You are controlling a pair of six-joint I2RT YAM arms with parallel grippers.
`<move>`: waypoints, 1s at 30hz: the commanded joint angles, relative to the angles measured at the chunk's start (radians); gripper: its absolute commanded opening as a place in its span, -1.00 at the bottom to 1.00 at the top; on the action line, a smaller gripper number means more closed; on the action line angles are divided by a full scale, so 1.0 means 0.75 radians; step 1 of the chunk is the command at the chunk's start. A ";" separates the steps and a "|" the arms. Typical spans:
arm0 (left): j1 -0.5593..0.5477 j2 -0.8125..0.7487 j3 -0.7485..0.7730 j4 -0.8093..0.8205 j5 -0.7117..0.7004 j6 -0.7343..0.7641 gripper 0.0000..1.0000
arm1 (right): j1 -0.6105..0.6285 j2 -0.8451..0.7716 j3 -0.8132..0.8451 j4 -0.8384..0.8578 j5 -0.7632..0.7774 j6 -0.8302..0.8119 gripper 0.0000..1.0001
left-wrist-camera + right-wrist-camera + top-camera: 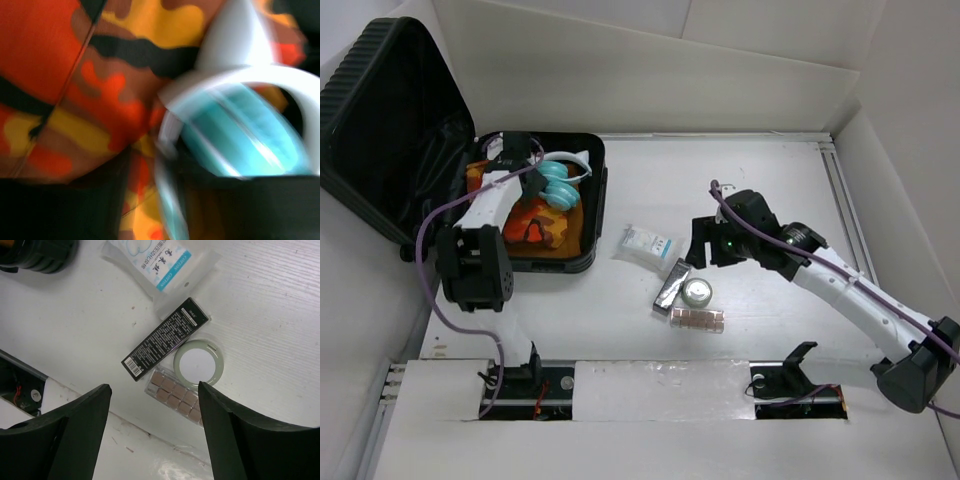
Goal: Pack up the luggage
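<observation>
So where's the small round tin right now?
In the top view the round tin sits near centre, right of the black box and just beyond the brown-block tray.

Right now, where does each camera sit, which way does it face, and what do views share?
Top external: above and behind the bases, looking down; the left arm, right arm and open luggage show.
Left wrist: on its arm, close over camouflage cloth and teal headphones; blurred, jaws unclear.
Right wrist: on its arm, facing down at a black box and round compact; jaws open.
Shared: top and right wrist both show box and compact.
</observation>
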State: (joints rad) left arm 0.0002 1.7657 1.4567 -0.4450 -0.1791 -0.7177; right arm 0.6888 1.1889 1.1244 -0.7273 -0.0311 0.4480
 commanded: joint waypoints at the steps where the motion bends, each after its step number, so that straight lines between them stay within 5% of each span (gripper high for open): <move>1: 0.000 -0.055 0.148 -0.029 -0.097 0.024 -0.10 | -0.012 -0.023 -0.004 -0.004 0.015 -0.012 0.54; 2: 0.000 -0.092 0.114 0.036 -0.078 0.039 0.42 | -0.012 -0.023 -0.004 -0.004 0.015 -0.012 0.57; 5: 0.000 -0.261 0.056 0.100 -0.078 0.053 0.76 | -0.012 -0.008 -0.016 0.012 0.015 -0.012 0.60; 10: -0.102 -0.440 0.056 0.041 -0.105 0.141 0.83 | -0.012 0.065 -0.016 0.043 0.003 -0.012 0.60; 13: -0.302 -0.505 0.013 -0.028 -0.148 0.153 0.83 | -0.012 0.145 0.018 0.070 -0.007 -0.012 0.63; 18: -0.554 -0.624 -0.275 -0.043 -0.085 0.037 0.76 | 0.002 0.337 0.019 0.151 -0.053 0.020 0.57; 23: -0.569 -0.820 -0.541 0.012 0.000 0.000 0.73 | 0.100 0.474 0.033 0.197 -0.069 0.100 0.43; 30: -0.569 -0.892 -0.519 0.010 0.097 0.090 0.73 | 0.127 0.666 0.033 0.258 -0.069 0.204 0.45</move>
State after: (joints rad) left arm -0.4297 1.1305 1.0294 -0.4759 -0.1509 -0.6800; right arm 0.7837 1.6543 1.1160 -0.6060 -0.0792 0.5438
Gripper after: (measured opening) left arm 0.868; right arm 0.722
